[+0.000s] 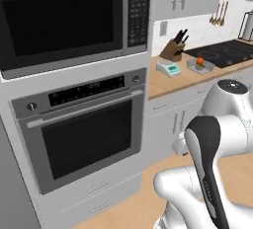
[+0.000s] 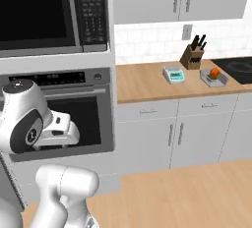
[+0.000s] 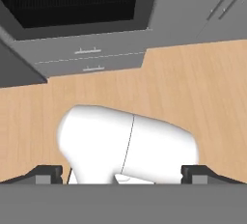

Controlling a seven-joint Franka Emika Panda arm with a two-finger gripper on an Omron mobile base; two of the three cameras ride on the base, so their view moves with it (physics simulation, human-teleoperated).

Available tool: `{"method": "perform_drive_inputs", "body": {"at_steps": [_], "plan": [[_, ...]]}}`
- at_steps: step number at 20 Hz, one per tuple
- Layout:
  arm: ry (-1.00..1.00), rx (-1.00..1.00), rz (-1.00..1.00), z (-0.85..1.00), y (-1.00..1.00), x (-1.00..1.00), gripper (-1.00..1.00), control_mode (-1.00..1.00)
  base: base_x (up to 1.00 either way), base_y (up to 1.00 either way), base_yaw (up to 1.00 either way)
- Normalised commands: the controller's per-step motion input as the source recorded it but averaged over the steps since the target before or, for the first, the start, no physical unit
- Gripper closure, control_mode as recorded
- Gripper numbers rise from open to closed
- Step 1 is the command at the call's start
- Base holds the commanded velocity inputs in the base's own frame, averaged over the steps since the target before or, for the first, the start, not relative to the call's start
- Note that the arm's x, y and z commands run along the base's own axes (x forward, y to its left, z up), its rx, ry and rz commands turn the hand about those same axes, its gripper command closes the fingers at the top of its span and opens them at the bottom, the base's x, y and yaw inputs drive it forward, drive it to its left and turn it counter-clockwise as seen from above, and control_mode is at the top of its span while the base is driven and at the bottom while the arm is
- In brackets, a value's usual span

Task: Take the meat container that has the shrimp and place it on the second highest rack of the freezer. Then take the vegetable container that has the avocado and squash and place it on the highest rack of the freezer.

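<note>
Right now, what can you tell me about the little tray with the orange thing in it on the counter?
The vegetable container is a small, shallow, grey rectangular tray sitting flat on the wooden counter, between a knife block and the black cooktop. Inside sits a round bright orange squash with a darker lump beside it, too small to make out. Nothing is touching the tray.

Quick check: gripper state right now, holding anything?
Gripper: open, jaws spread wide, nothing between them; it points down at the wooden floor.
</note>
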Motion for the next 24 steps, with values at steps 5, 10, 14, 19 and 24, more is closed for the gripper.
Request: {"method": "perform_drive_inputs", "body": {"at_steps": [5,10,14,19,24], "plan": [[0.00,0.00,0.00,0.00,0.00,0.00,-1.00,1.00,1.00,-0.67,0.09],[0.00,0.00,0.00,0.00,0.00,0.00,-1.00,1.00,0.89,-1.00,0.02],[0.00,0.00,0.00,0.00,0.00,0.00,-1.00,1.00,0.58,-1.00,-0.03],[0.00,0.00,0.00,0.00,0.00,0.00,-1.00,1.00,0.66,-1.00,0.03],[0.00,0.00,0.00,0.00,0.00,0.00,-1.00,1.00,0.70,-1.00,0.22]]}}
